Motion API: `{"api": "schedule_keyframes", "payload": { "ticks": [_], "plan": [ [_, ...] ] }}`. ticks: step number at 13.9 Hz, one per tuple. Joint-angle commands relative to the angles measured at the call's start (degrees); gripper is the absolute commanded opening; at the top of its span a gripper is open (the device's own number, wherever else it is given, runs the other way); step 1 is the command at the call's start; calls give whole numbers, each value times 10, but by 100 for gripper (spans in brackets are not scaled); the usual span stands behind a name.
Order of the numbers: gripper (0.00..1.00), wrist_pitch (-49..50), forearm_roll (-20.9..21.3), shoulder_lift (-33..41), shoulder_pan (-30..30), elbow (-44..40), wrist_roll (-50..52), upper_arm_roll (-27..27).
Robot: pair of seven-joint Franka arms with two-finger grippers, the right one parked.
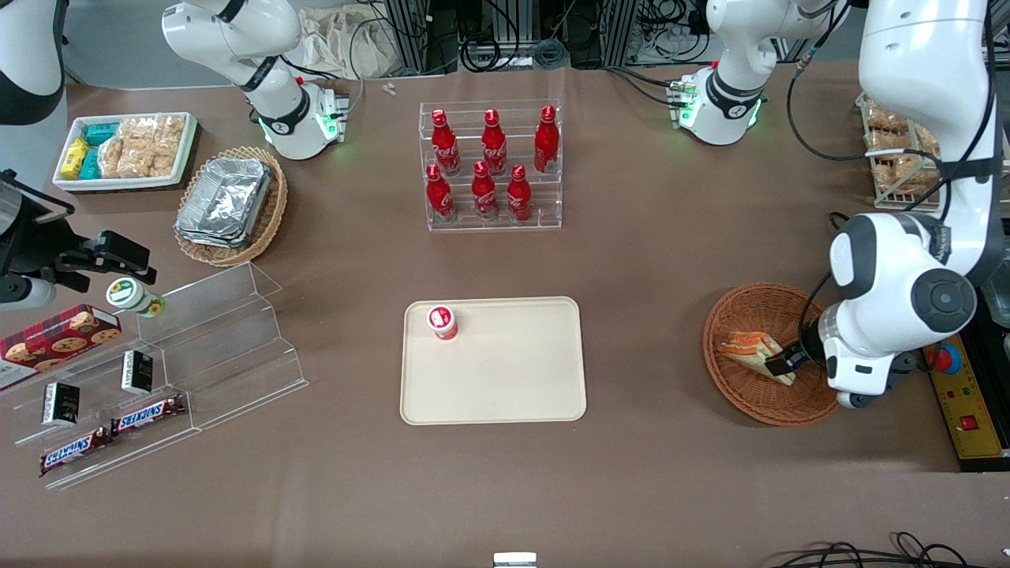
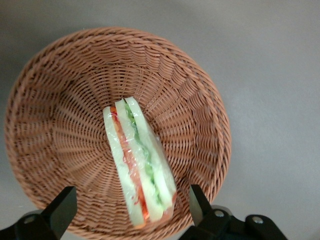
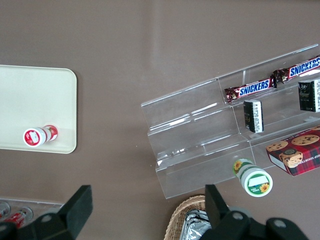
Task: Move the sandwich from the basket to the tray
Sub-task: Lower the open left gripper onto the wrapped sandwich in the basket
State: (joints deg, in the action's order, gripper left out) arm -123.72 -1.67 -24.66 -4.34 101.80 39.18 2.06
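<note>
The left arm's black two-finger claw (image 2: 131, 210) hangs low over the round, shallow, reddish-brown woven wicker basket (image 1: 738, 315), its fingers (image 2: 62, 207) spread wide apart, one on each side of the wrapped triangular white-bread sandwich (image 2: 137, 162). That straddle suggests it is lined up to close across the wedge's flat bread faces, the firmest hold on something this soft. It grips nothing yet.

The sandwich lies in the basket, near the middle, slightly left of centre in the front view. It stands on a narrow edge with the cut side showing: white slices, an orange-red band and a green band, all under glossy clear film.

The flat cream-beige rectangular plastic tray (image 1: 505, 394) waits at nine o'clock from the basket, well apart, on the brown surface (image 1: 647, 260). A small red-and-white capped bottle (image 1: 443, 322) stands in one corner; the rest is bare.
</note>
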Motion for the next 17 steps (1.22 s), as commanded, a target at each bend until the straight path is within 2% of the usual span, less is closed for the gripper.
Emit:
{"api": "schedule_keyframes", "payload": {
  "ticks": [1, 6, 12, 17],
  "plan": [
    [100, -48, -11, -4, 1, 32, 45, 2],
    [100, -94, -11, -3, 1, 87, 56, 3],
    [99, -112, -11, -12, 3, 89, 62, 3],
    [91, -134, -9, -15, 2, 87, 116, 2]
  ]
}}
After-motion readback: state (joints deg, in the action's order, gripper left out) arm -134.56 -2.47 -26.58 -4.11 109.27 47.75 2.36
